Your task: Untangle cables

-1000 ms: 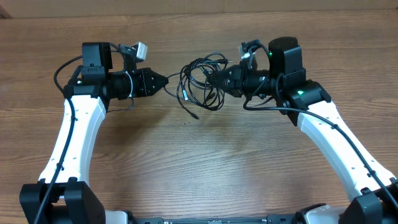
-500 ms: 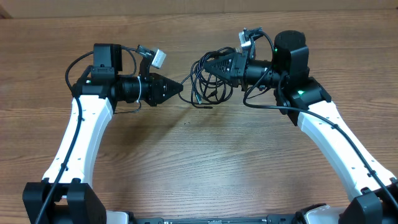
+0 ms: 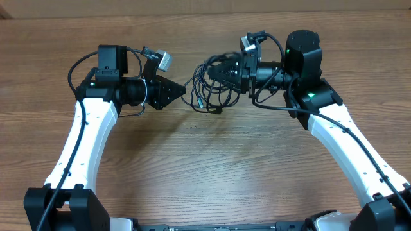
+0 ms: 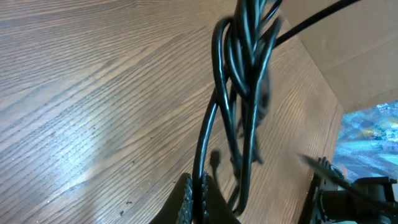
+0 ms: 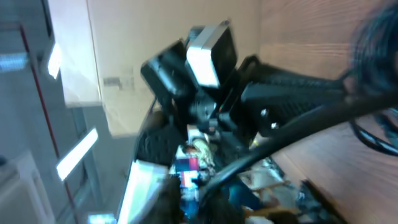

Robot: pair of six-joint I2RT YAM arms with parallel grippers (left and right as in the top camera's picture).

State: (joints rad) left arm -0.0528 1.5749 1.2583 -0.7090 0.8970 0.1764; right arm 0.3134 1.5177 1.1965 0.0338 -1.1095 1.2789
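Overhead view, tangle of thin black flexible cables [image 3: 209,90] in the air above far middle of brown wood-grain worktop [image 3: 205,167], between both hands, left hand [image 3: 182,90] at tangle's edge, right hand [image 3: 214,72] among loops, grip impossible to tell, left wrist view, one strand clamped in closed fingers, twisted bundle beyond, right wrist view, blurred, black strand crossing.

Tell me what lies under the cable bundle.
Bare wooden table shows under the cable bundle, through its loops. The right end effector covers its right edge, hiding what's beneath.

Glossy cables [image 4: 249,56] (matt wood-grain table [image 4: 93,93])
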